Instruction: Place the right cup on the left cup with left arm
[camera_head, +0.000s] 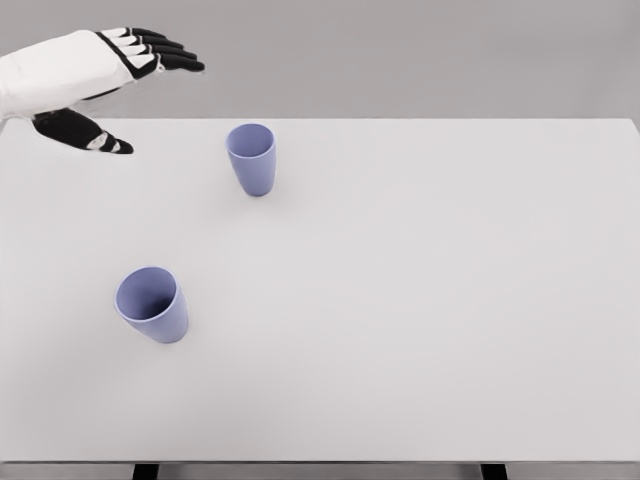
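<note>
**Robot hand up high, cups waiting**

Robot hand (120, 85) on my left arm hangs over the far left corner of the desk (450, 300), fingers (165, 50) spread apart, holding nothing.

The right cup (251, 158) stands upright near the far edge, left of the middle. The left cup (152, 304) stands closer to me, near the left edge. They are well apart.

I think things could go wrong. If I bump the right cup from the side, it may tip and roll. If I squeeze it crooked, it could slip out. If I set it down off-center, both cups could fall.

Both cups look smooth, purple-blue, round and open on top, narrower at the bottom. The desk is flat, white and plain.
</note>
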